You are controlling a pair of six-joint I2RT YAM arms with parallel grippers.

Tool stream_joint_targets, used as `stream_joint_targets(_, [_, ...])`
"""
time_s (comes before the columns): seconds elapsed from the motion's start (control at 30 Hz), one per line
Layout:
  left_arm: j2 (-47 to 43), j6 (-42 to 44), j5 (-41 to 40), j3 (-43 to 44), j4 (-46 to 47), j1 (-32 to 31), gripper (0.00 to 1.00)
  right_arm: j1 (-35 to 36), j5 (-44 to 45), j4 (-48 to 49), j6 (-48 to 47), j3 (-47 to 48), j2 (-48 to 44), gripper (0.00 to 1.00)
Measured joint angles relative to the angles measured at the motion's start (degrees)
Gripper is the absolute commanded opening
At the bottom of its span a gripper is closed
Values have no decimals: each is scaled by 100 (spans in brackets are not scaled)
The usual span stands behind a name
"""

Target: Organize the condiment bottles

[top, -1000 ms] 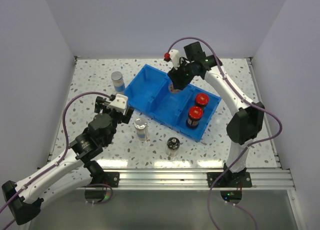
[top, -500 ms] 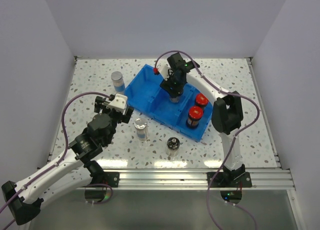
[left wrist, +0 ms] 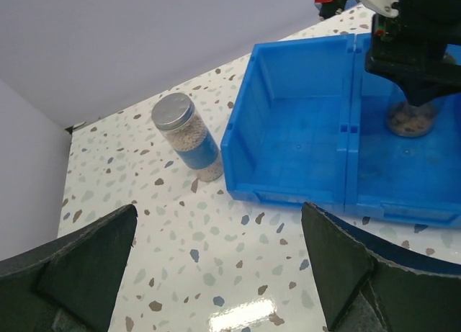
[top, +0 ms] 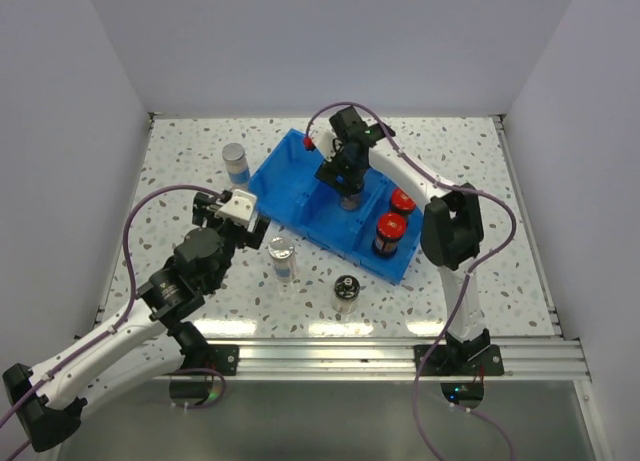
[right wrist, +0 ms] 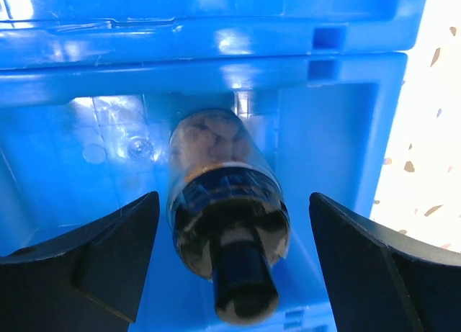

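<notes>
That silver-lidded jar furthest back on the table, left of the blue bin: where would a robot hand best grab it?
Probably around the jar's round body, just under the lid, coming in level from the near side, where the open left gripper faces it. It stands upright with bare table there. The blue bin's wall is close on its right, so that finger needs care.

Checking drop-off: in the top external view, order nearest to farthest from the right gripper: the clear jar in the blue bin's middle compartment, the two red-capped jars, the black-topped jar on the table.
1. Clear jar, blue plastic bin's middle compartment, between the fingers of the right gripper.
2. Two red-capped dark jars, right compartment; too close to call.
3. Black-topped clear jar, on the table's near side.
</notes>
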Motion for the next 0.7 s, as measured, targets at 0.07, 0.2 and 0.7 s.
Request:
stream_joint_targets(0.07, [-28, -28, 214, 0, -9, 0, 100, 0, -11, -20, 2, 4, -98, 88])
stream_joint_targets(0.2, [-173, -127, 802, 4, 2, 0, 100, 0, -310, 7, 4, -280, -833, 89])
stream_joint_targets(0.7, [1244, -2583, 4221, 767, -227, -85, 100, -686, -1272, 1110, 470, -4524, -5125, 97])
